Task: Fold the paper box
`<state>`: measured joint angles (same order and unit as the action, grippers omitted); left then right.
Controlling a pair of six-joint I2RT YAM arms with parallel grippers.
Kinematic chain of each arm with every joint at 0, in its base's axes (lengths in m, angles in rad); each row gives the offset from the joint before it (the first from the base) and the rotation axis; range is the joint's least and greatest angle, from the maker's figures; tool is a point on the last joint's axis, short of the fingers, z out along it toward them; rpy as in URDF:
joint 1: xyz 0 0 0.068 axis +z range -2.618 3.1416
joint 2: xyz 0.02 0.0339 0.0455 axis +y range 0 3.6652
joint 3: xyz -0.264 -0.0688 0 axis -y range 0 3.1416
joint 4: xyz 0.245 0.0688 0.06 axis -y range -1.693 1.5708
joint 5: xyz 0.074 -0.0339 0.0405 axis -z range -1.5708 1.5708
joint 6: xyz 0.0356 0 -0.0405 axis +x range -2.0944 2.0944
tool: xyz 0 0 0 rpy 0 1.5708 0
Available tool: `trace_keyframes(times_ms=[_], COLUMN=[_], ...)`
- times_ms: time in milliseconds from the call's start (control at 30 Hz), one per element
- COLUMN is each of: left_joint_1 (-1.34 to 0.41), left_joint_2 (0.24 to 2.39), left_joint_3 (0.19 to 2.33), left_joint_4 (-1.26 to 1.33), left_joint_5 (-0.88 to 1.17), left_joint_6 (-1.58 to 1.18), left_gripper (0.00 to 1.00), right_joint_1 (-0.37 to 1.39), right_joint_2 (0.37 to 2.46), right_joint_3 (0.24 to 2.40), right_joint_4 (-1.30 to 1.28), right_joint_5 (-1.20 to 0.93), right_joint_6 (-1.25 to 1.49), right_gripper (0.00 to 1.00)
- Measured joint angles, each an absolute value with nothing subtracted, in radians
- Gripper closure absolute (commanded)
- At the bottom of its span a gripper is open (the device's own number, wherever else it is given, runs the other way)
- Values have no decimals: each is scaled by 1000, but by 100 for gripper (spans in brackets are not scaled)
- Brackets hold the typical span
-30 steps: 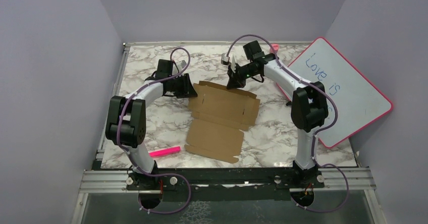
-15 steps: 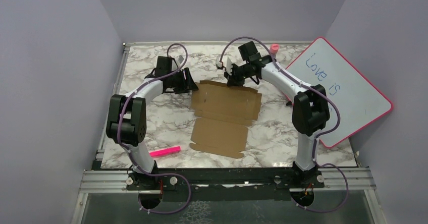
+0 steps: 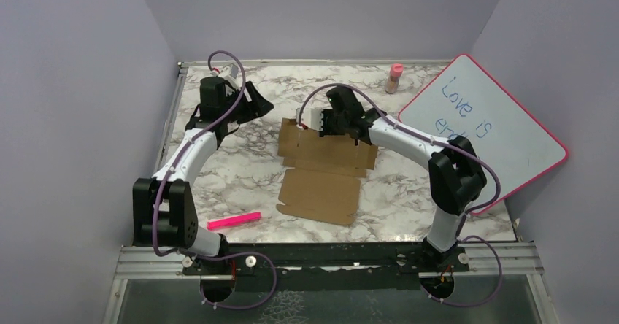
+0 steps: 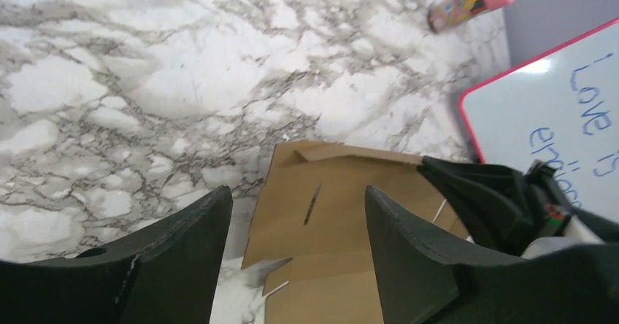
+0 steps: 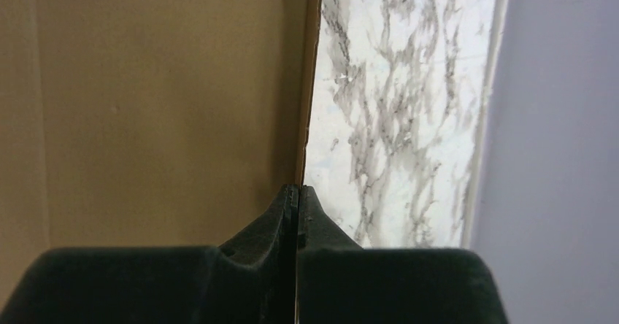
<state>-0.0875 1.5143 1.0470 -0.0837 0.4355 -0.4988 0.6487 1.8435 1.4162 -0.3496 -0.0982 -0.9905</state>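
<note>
The box lies mostly flat on the bench. The right claw is clamped on its thin far edge. A hard pull could tear or drag it, since the left claw, farther left, hangs apart, bracing nothing.

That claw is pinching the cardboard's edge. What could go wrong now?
The right gripper is shut on the thin edge of the flat brown cardboard box, so the flap might slip free or crease wrongly. The left gripper hangs open, off the box, so the whole sheet could slide on the marble table rather than fold.
</note>
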Motion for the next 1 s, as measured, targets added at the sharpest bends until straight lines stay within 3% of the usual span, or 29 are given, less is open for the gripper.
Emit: trace_keyframes(times_ms=[333, 800, 1000], left_joint_1=[-88, -134, -186], left_joint_2=[1427, 1427, 1422], left_joint_3=[995, 936, 809], left_joint_4=[97, 263, 300], left_joint_5=[433, 412, 369], left_joint_6=[-601, -646, -643], left_gripper=[37, 42, 42], right_joint_1=[701, 712, 764], right_joint_2=[1710, 1705, 1704], right_joint_3=[1229, 1008, 891], right_joint_4=[-47, 360, 524], right_joint_5=[84, 143, 203], right_joint_6=[-1162, -1341, -1376], right_gripper=[96, 96, 96])
